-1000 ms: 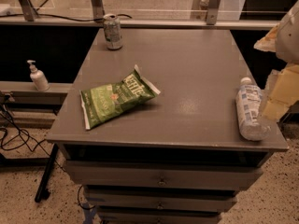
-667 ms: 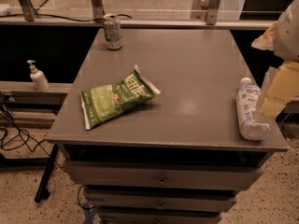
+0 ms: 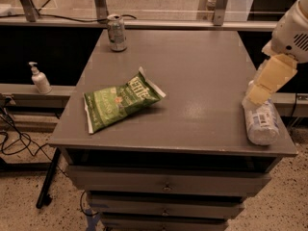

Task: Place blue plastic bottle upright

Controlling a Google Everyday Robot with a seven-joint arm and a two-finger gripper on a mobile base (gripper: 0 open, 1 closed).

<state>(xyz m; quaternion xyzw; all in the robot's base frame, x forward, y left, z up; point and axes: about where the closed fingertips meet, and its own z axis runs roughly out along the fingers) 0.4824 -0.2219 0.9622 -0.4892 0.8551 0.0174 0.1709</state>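
The blue plastic bottle (image 3: 261, 122) lies on its side near the right front edge of the grey cabinet top (image 3: 192, 81), its base towards the front. My gripper (image 3: 267, 81) hangs from the white arm (image 3: 294, 28) at the right. It sits just above the bottle's far end and hides the cap. I cannot tell whether it touches the bottle.
A green chip bag (image 3: 120, 100) lies left of centre on the cabinet top. A silver drinks can (image 3: 116, 32) stands at the back left corner. A white pump dispenser (image 3: 39, 79) stands on a lower ledge to the left. Cables lie on the floor at the left.
My gripper has moved a little left and now covers the bottle's cap end. The bottle, bag and can have not moved.
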